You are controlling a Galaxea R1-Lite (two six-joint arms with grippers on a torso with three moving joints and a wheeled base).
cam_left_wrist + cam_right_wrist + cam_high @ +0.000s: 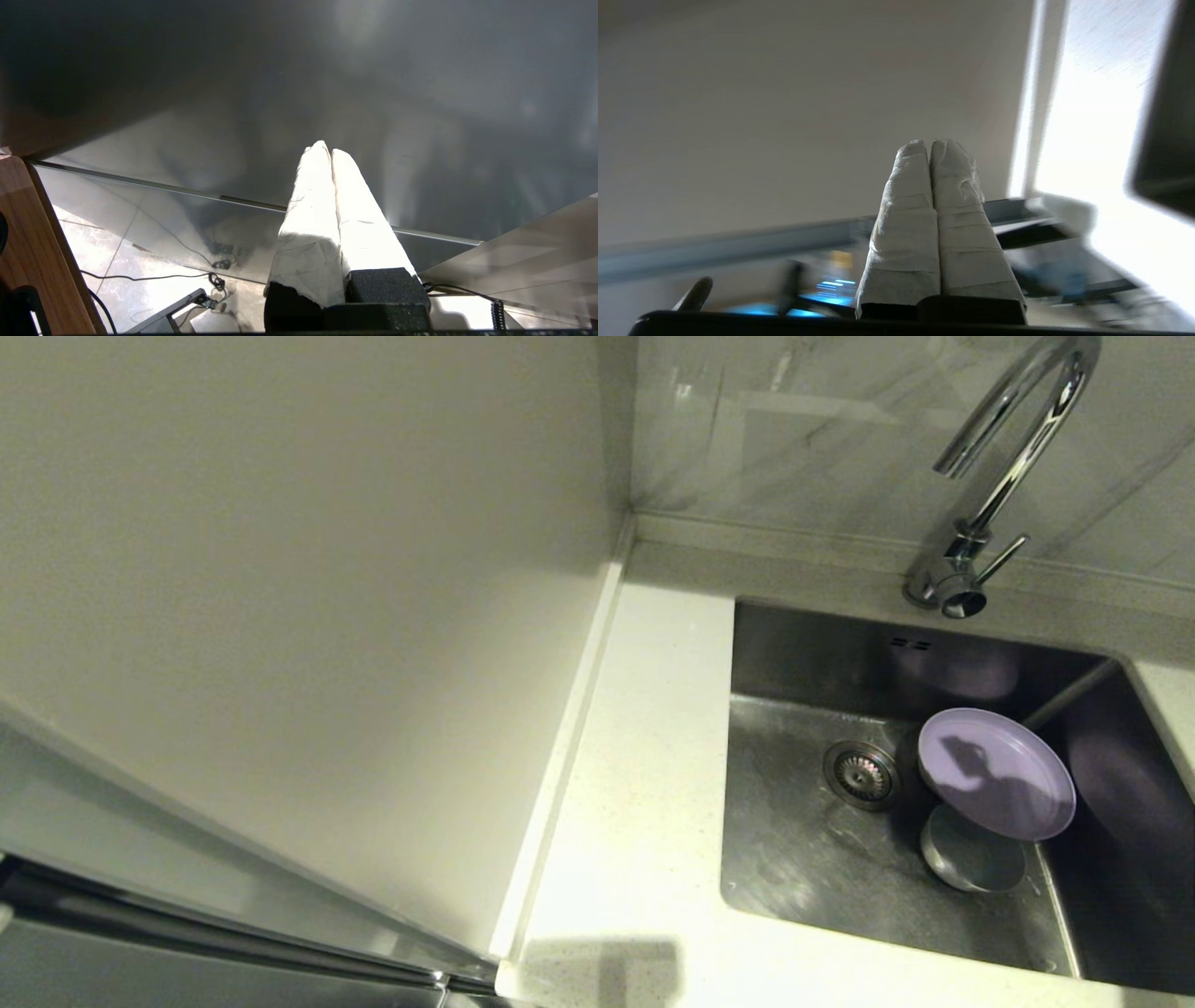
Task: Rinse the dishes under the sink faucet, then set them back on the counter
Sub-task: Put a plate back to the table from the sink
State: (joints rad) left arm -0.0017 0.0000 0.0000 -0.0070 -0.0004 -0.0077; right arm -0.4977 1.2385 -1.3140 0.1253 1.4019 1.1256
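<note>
Worktop (644,728) nearest; plate (995,773) leans over bowl (971,859) at sink's (803,859) four o'clock. Both my fingers (931,145) pressed together, empty. Grabbing it could topple it.

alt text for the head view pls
A lilac plate leans tilted over a small bowl in a steel sink, beside the drain. A chrome faucet rises behind; white counter lies left. No arms in view.
</note>
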